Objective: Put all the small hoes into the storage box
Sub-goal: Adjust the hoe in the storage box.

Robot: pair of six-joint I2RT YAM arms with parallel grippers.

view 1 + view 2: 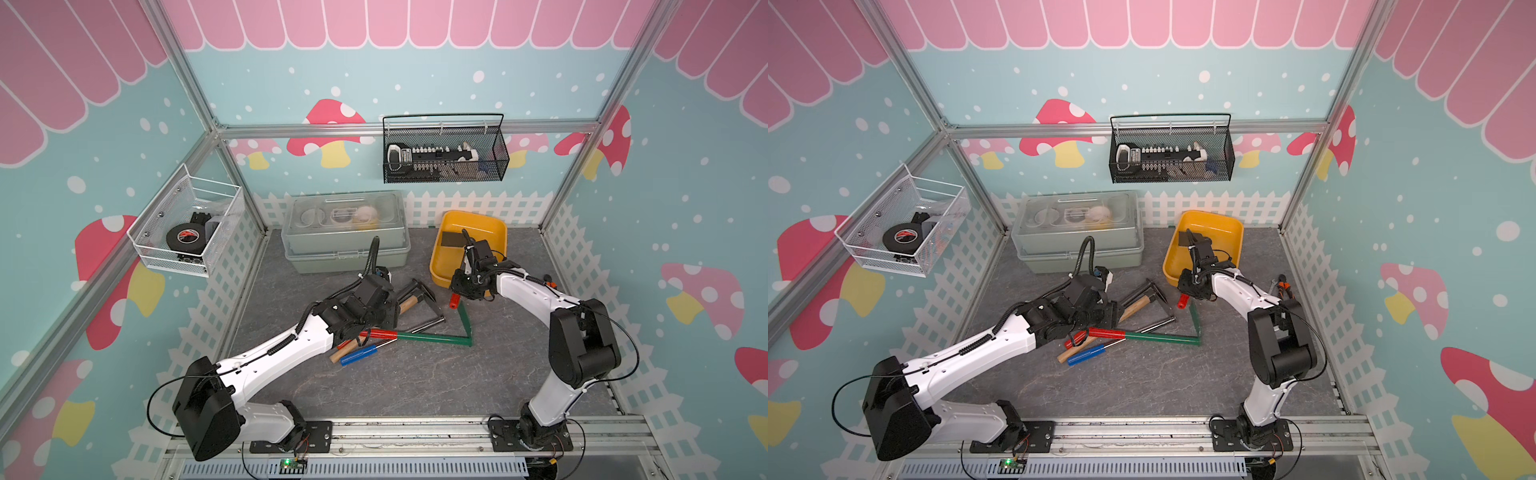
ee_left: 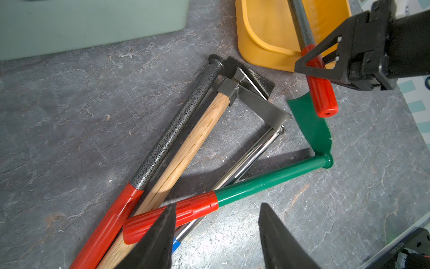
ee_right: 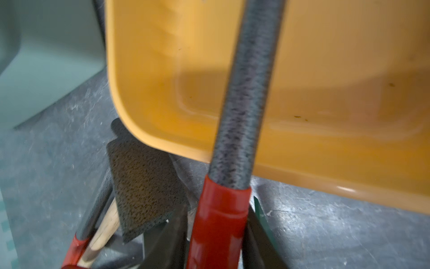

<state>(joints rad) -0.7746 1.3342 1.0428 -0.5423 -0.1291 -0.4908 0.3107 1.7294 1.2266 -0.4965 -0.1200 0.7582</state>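
So, right gripper (image 2: 310, 61) is clamped on the small hoe (image 2: 322, 93) at its red grip, just outside the storage box (image 1: 439, 253). Shaft bridges the box's near rim with the blade already inside, so you can slide it in. Box seems otherwise empty; the arm (image 1: 519, 286) hides part. Left gripper (image 2: 216, 219) has its fingers apart over the tool pile (image 2: 186, 144) beside the box.

The left tool (image 2: 216, 207) hangs with jaws parted on its outstretched arm, while the right tool (image 3: 218, 221), arm bent inward, clamps the red-gripped, speckled-grey small hoe (image 3: 244, 104).
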